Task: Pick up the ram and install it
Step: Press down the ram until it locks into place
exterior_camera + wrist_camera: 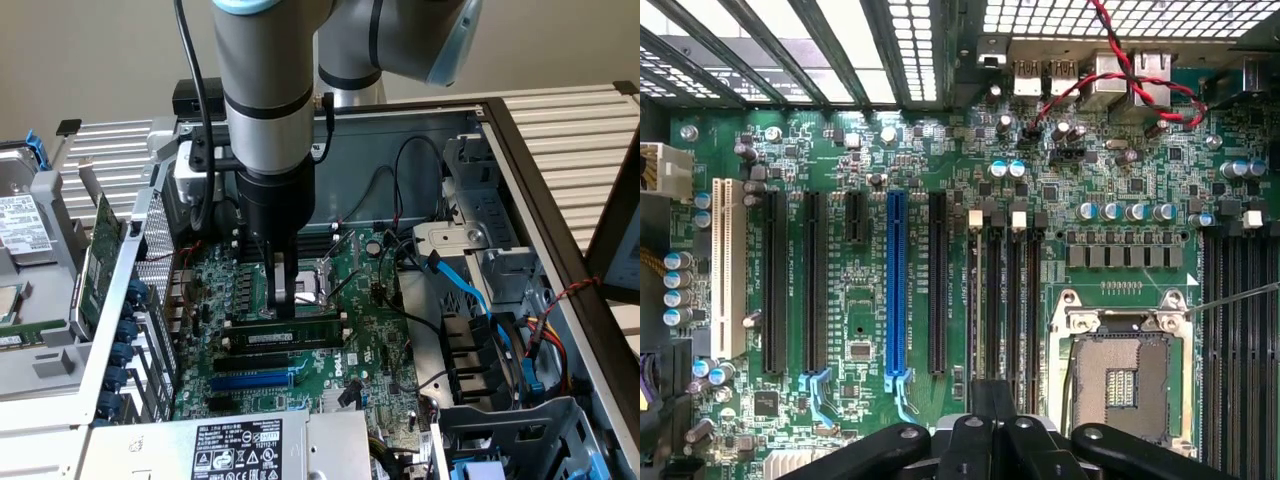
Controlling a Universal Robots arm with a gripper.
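Black hand (992, 420) low over motherboard (860, 280), exterior view: fingers closed just above ram (290, 335) seated in its slot, wrist view hides that stick.

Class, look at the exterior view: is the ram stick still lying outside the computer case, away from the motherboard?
No. The ram sits on edge along a black slot on the motherboard, with the pincer directly above it.

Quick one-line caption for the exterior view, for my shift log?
Arm's gripper poised low over the green motherboard in the open computer case, fingertips at the long narrow green RAM stick lying along a slot.
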